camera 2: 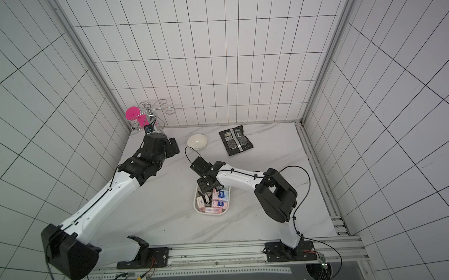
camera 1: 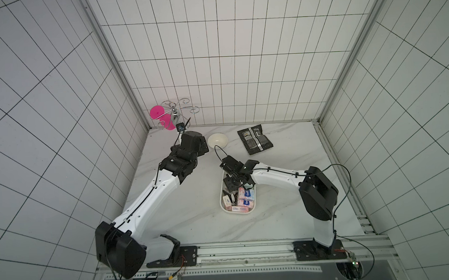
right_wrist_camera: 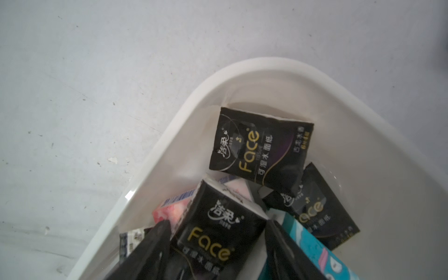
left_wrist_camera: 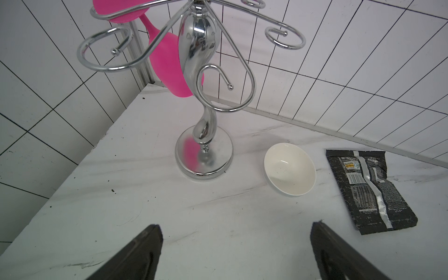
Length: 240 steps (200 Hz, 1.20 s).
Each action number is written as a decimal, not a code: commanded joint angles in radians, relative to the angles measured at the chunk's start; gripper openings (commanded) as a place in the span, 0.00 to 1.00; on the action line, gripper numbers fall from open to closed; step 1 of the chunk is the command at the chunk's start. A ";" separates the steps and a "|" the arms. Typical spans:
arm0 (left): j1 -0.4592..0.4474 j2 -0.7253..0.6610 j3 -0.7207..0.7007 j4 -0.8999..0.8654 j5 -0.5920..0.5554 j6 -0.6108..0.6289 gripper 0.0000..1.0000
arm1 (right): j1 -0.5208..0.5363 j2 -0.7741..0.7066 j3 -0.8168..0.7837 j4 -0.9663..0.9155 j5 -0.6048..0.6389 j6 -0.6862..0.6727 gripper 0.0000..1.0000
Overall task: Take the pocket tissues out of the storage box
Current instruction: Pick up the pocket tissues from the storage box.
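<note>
overhead view of a marble table (camera 1: 182, 212) with two robot arms. a shallow white storage box (camera 1: 222, 205) sits a little right of centre, and the pocket tissues (camera 1: 243, 201) are heaped inside it: black, pink-white and one teal packet (right_wrist_camera: 310, 247). in both top views no packet can be seen on the table outside the box, so the unloading looks barely begun and nearly the whole pile is left.

the right gripper (right_wrist_camera: 215, 224) reaches down into the far end of the box. in the right wrist view its two fingers stand apart on either side of an upright black packet (right_wrist_camera: 213, 242) marked "face". they sit right against its edges, but whether they are squeezing it cannot be told. another black packet (right_wrist_camera: 261, 145) lies flat near the box's rounded corner.

the left gripper (left_wrist_camera: 236, 228) hovers over bare table at the far left, fingers spread wide with nothing between them. ahead of it are a chrome stand (left_wrist_camera: 203, 145) with a pink glass (left_wrist_camera: 167, 63) hanging from it, a small white bowl (camera 1: 217, 140) and a black foil pouch (camera 1: 255, 139).
</note>
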 commanded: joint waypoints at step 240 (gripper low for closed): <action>0.007 -0.023 0.003 0.008 -0.017 -0.002 0.98 | 0.005 -0.042 0.027 0.093 -0.049 -0.026 0.57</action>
